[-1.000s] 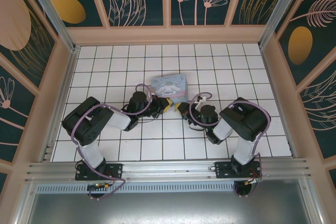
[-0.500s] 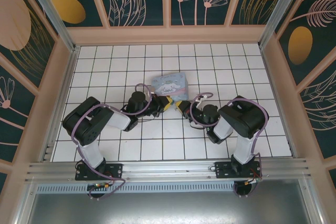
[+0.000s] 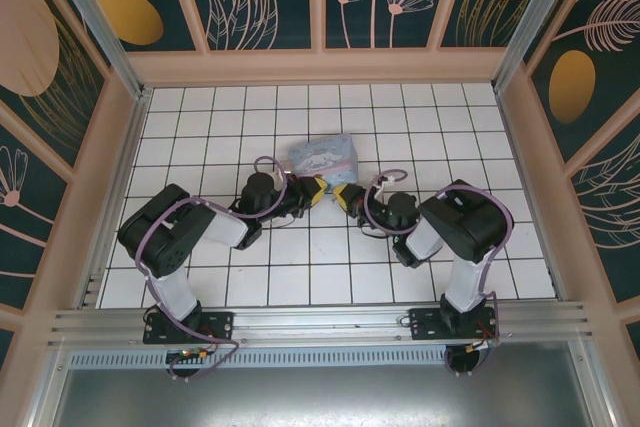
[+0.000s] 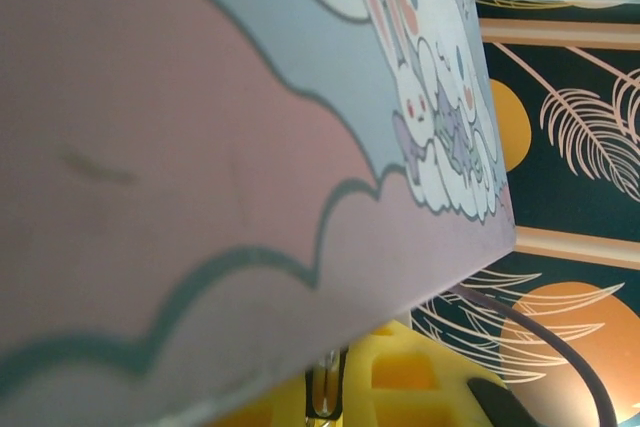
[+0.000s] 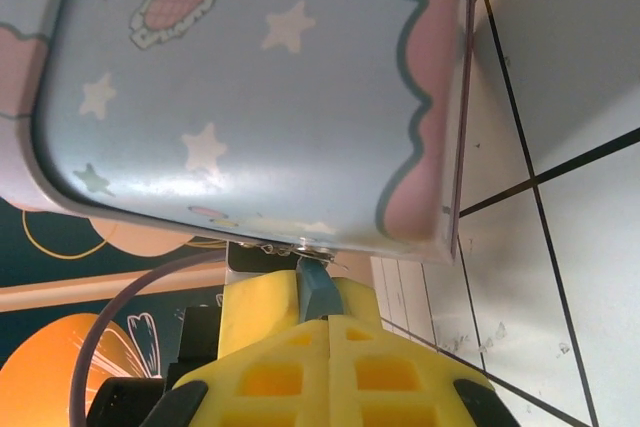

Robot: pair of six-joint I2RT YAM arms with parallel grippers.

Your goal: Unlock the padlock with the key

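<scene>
The left claw [image 3: 316, 190] is closed on the tiny padlock. It pinches the padlock between its yellow fingers [image 4: 400, 377], just under the edge of the pastel blue-pink cartoon-printed box [image 3: 322, 154]. The right claw [image 3: 345, 196] grips the tiny bluish-grey key [image 5: 318, 285], which touches a small metal fitting [image 5: 300, 244] on the box's rim. The box sits tilted on the white tiled tabletop [image 3: 200, 117], with both claws at its near side.

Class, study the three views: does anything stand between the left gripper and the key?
Nothing visible does. The right gripper holds the key at the near edge of the box, and the left gripper, gripping the padlock, faces it across a small open gap.
</scene>
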